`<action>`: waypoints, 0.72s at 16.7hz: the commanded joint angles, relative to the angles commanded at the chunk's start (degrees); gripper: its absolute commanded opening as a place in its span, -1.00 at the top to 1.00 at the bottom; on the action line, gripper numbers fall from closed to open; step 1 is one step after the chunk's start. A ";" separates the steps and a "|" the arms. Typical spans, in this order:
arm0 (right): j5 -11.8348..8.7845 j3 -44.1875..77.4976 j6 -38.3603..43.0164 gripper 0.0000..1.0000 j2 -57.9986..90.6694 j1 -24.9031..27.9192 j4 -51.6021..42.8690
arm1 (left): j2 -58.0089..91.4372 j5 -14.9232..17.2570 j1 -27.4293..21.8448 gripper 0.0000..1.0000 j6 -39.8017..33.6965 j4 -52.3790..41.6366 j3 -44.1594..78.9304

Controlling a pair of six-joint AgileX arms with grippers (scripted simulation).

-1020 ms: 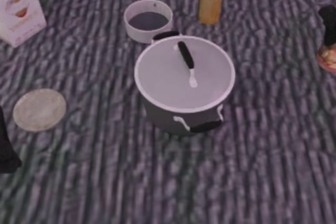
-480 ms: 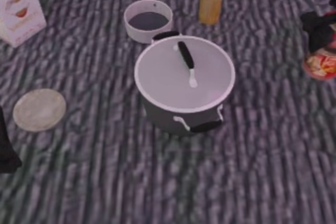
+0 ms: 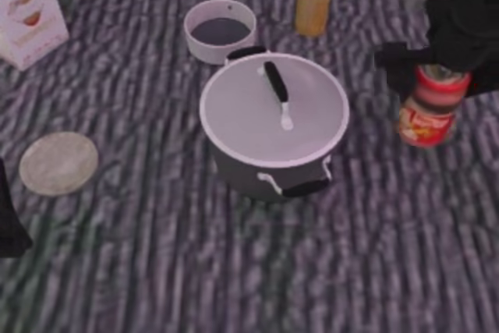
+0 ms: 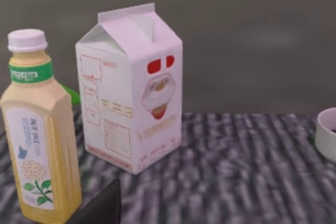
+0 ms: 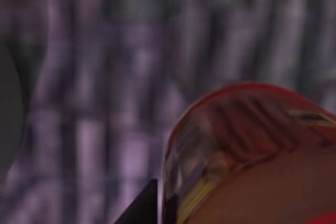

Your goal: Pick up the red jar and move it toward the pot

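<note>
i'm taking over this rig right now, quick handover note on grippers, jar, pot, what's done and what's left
Right gripper: shut on the red jar, holding it by its lid end at the table's right, to the right of the pot.
Left arm: parked at the table's left edge, by the milk carton and juice bottle.
Done: jar grasped, partway to the pot.
Left: close the remaining gap to the pot, likely then release.

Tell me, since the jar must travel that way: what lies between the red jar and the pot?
Nothing: in the top view only bare striped cloth separates the red jar, held by the right gripper, from the pot.
</note>
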 joint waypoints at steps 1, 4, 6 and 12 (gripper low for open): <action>0.44 -0.99 1.86 1.00 -0.21 0.88 0.76 | 0.00 0.00 0.00 -1.00 0.00 0.00 0.00; 0.93 -2.14 3.82 1.00 -0.48 1.87 1.65 | 0.00 0.00 0.00 -1.00 0.00 0.00 0.00; 0.93 -2.14 3.82 1.00 -0.48 1.87 1.65 | 0.00 0.00 0.00 -1.00 0.00 0.00 0.00; 0.82 -5.61 3.79 1.00 1.63 1.64 7.56 | 0.00 0.00 0.00 -1.00 0.00 0.00 0.00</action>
